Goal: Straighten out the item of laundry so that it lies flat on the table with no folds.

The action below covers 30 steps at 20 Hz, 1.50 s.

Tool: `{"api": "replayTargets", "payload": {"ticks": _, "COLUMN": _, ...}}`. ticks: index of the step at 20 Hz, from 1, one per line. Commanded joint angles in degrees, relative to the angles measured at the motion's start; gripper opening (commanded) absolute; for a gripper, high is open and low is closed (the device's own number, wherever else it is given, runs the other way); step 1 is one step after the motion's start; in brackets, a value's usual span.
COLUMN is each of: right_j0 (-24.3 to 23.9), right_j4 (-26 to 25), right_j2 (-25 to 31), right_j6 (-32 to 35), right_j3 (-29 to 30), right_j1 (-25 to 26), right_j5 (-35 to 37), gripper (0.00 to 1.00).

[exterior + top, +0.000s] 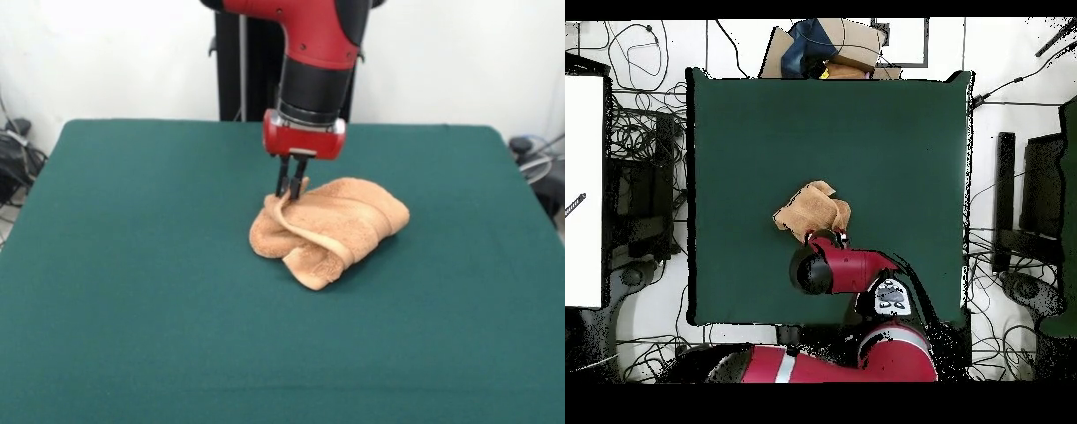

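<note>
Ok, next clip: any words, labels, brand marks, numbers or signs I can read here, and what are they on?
None can be read in either view.
The towel: no label visible in its crumpled state.
The table: plain green cloth, no markings.
The arm's round panel near its base: light face with dark marks, too small to read.
The gripper: no lettering visible.

Towel (328, 230) sits bunched near the table (132, 265) centre, well clear of all edges; gripper (291, 188) at its pedestal-side edge.
</note>
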Motion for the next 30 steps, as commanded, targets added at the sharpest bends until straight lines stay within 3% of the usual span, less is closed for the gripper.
{"api": "replayTargets", "payload": {"ticks": 1, "right_j0": -3.4, "right_j4": -3.4, "right_j2": 4.8, "right_j6": 4.7, "right_j3": 2.4, "right_j1": -5.1, "right_j5": 2.2, "gripper": 0.0}}
{"api": "replayTargets", "payload": {"ticks": 9, "right_j0": -6.3, "right_j4": -2.1, "right_j2": 8.4, "right_j6": 1.5, "right_j3": 8.1, "right_j1": -18.3, "right_j5": 13.2, "gripper": 0.0}}
{"api": "replayTargets", "payload": {"ticks": 23, "right_j0": -3.9, "right_j4": -1.1, "right_j2": 8.2, "right_j6": 3.2, "right_j3": 6.9, "right_j1": -22.6, "right_j5": 20.5, "gripper": 0.0}}
{"api": "replayTargets", "payload": {"ticks": 30, "right_j0": -1.6, "right_j4": 0.3, "right_j2": 7.3, "right_j6": 4.1, "right_j3": 7.5, "right_j1": -27.3, "right_j5": 25.7, "gripper": 0.0}}
